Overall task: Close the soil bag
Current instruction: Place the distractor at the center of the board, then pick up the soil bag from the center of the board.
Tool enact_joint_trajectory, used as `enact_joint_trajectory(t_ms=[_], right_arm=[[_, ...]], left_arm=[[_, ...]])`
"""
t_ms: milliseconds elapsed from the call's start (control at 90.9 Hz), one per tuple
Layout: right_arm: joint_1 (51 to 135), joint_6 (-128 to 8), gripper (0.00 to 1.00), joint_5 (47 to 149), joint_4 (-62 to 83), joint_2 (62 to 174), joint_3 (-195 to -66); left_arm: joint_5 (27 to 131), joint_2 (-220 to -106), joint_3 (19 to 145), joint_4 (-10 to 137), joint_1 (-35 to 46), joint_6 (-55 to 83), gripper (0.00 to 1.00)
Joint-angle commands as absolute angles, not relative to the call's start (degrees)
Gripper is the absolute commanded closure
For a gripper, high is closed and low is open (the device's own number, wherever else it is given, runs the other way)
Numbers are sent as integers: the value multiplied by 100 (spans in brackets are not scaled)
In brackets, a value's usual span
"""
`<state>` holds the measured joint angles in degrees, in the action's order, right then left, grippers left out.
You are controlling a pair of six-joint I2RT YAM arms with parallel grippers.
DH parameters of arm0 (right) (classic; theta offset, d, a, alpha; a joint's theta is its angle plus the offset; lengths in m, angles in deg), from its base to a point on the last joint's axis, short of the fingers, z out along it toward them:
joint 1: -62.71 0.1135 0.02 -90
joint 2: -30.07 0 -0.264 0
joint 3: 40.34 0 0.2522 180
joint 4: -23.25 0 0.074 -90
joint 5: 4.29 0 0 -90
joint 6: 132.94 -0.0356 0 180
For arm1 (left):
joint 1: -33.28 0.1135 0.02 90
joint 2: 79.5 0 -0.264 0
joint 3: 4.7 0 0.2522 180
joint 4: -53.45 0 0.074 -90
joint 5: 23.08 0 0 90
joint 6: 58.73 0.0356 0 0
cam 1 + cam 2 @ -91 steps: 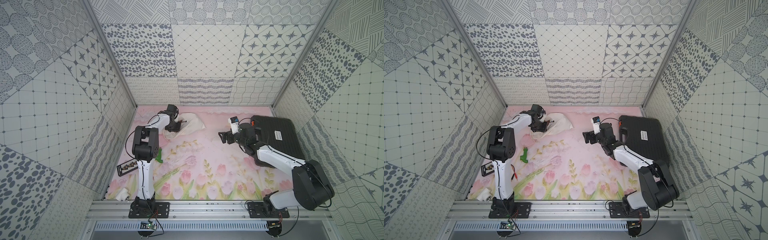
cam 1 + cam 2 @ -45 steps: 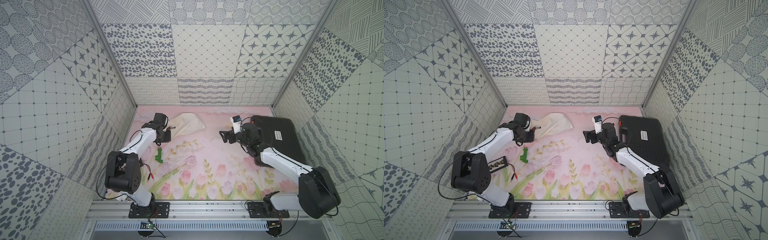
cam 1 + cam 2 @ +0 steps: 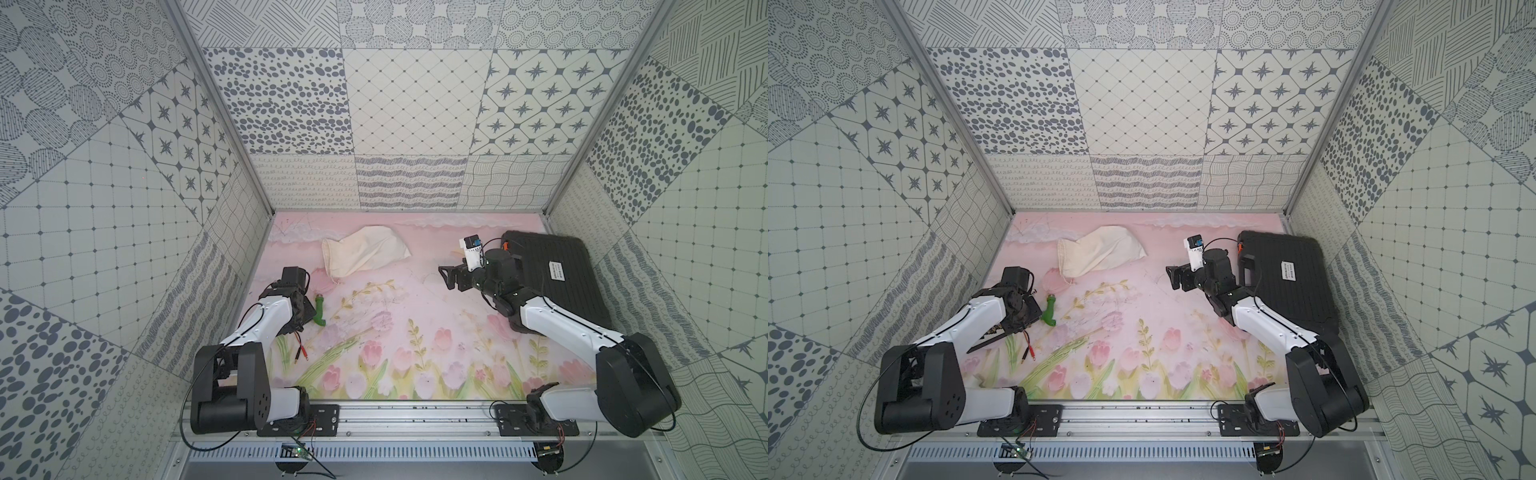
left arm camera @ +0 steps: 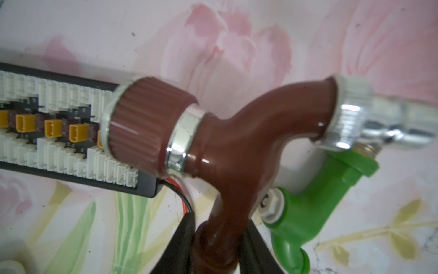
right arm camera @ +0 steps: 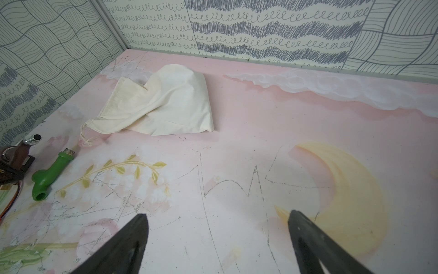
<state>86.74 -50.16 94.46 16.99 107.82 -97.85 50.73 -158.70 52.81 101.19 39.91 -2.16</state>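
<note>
While the soft cream cloth soil bag (image 3: 365,253) is lying slumped near the far left corner of the pink flower-printed tabletop (image 3: 415,316), both arms are sitting well apart from it. Its long axis is running roughly along the far edge, with the ungathered neck pointing toward the left edge and the humped closed end toward the middle. The thin pale cord (image 5: 83,136) is trailing loose from the neck's nearer corner, which suggests the bag is not yet drawn shut. The left gripper (image 4: 220,239) is pinching the stem of a brown plastic spray nozzle with chrome rings (image 4: 237,142) between its jaws. It is doing so over a green plastic pipe fitting (image 4: 308,208) and a black board of white and yellow connectors (image 4: 59,132) near the left edge, so that arm looks occupied. The right gripper (image 5: 218,214) is hovering with jaws spread wide and empty beside the black ribbed hard case (image 3: 557,282). It is facing the bag across bare tabletop, apparently placed to reach for neck or cord.
</note>
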Motion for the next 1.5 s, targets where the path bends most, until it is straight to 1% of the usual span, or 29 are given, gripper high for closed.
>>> enact_joint_trajectory(t_ms=[0,143,187,308,396,495,539,682,748,847,891,946,1023,1111,1133,1177,1210,1397,1485], right_arm=[[8685,-5019,3,9470,1952,10821,-9708],[8685,-5057,3,9365,1987,10765,-9675],[8683,-5054,3,9341,1997,10723,-9661],[8682,-5064,3,9308,2068,10647,-9609],[8687,-5097,3,9299,2120,10635,-9594],[8685,-5134,3,9363,2140,10656,-9613],[8687,-5159,3,9400,2127,10661,-9626],[8683,-5203,3,9468,2107,10636,-9629],[8683,-5217,3,9515,2108,10627,-9622],[8696,-5217,3,9604,2138,10632,-9610],[8692,-5210,3,9622,2152,10655,-9616],[8696,-5202,3,9636,2147,10685,-9627],[8695,-5208,3,9672,2153,10740,-9641],[8700,-5228,3,9741,2174,10786,-9650],[8709,-5226,3,9760,2184,10796,-9658],[8720,-5240,3,9795,2186,10803,-9663],[8741,-5231,3,9812,2183,10808,-9670],[8885,-5181,3,9881,2163,10773,-9682],[8998,-5143,3,9884,2130,10765,-9683]], left_arm=[[5133,-16157,5382,9941,4141,-889,89],[5353,-15832,5252,9690,4130,-726,55],[5383,-15661,5309,9690,4103,-658,48],[5612,-15437,5699,9713,3845,-410,32],[6076,-15572,6194,9649,3515,-157,24],[6937,-16088,6724,9332,3309,-48,20],[7152,-16392,6939,9051,3302,-73,18],[7500,-17641,7687,8842,3362,-131,18],[7767,-18093,7928,8785,3455,-201,20],[7900,-18635,8208,8752,3569,-204,23],[8021,-18833,8330,8772,3594,-189,26],[8242,-19044,8471,8777,3608,-170,32],[8557,-19192,8538,8682,3605,-208,46],[8806,-19189,8451,8485,3596,-313,67],[8847,-19162,8419,8447,3588,-334,74],[8948,-19068,8319,8359,3555,-396,91],[9004,-18953,8214,8284,3511,-443,100],[9209,-18196,7464,7693,3164,-868,100],[9222,-17802,7109,7300,2749,-1248,100]])
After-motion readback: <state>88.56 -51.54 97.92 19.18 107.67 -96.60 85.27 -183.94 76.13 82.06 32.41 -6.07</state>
